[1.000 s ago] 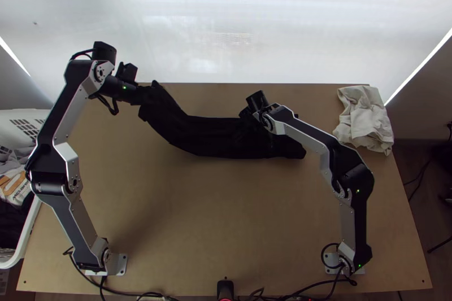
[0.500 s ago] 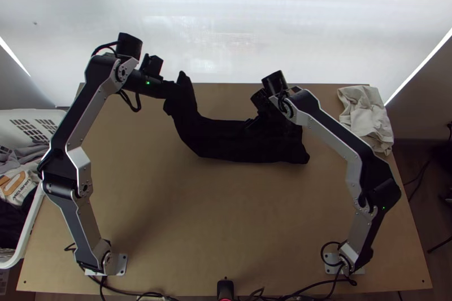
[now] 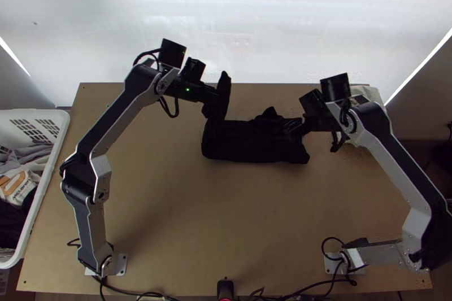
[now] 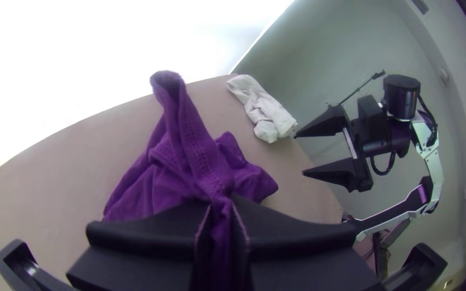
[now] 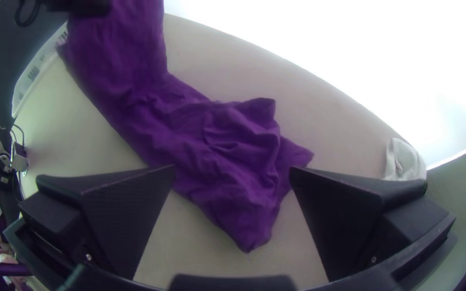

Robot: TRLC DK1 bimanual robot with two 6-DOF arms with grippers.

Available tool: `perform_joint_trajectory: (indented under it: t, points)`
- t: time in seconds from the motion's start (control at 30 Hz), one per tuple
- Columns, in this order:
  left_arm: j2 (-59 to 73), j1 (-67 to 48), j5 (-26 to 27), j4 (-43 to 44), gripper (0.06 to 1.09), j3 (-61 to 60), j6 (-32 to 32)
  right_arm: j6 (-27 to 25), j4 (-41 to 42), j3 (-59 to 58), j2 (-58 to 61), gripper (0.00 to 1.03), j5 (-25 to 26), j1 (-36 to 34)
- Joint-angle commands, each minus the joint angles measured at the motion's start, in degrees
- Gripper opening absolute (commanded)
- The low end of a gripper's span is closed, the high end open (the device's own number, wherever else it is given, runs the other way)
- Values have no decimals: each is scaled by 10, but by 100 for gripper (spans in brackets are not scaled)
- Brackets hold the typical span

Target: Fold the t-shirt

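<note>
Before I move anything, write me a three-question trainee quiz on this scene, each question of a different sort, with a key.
1. True or false: the right gripper is clamped on the t-shirt.
2. Multiple choice: what do the fingers of the left gripper hold?
A. the crumpled white cloth
B. part of the t-shirt
C. nothing
3. Fill in the blank: in the top view, the white laundry basket is at the ____ side of the table.

Key: 1. False, its fingers stand wide apart. 2. B. 3. left.
</note>
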Motion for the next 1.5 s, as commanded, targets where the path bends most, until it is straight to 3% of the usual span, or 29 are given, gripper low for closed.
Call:
perform_joint_trajectory:
  t: [0.0, 0.27, 1.03, 1.07, 1.17, 1.37, 1.47]
  points:
    - [47, -64, -19, 81, 9, 2, -18, -22, -28, -94, -115, 99, 2, -51]
    - [79, -110, -32, 175, 9, 6, -49, -32, -38, -162, -164, 99, 11, -70]
    - [236, -169, -68, 263, 10, 83, -73, -15, -38, -201, -205, 99, 14, -91]
    - [246, -171, -68, 265, 22, 83, -73, -15, -38, -201, -205, 99, 14, -91]
    - [261, -172, -68, 258, 105, 87, -76, -14, -38, -204, -203, 99, 13, -91]
    - [171, -142, -59, 151, 104, 90, -97, -19, -19, -232, -197, 99, 14, -84]
    - [101, -94, -44, 69, 104, 62, -68, -25, 10, -227, -170, 99, 14, -68]
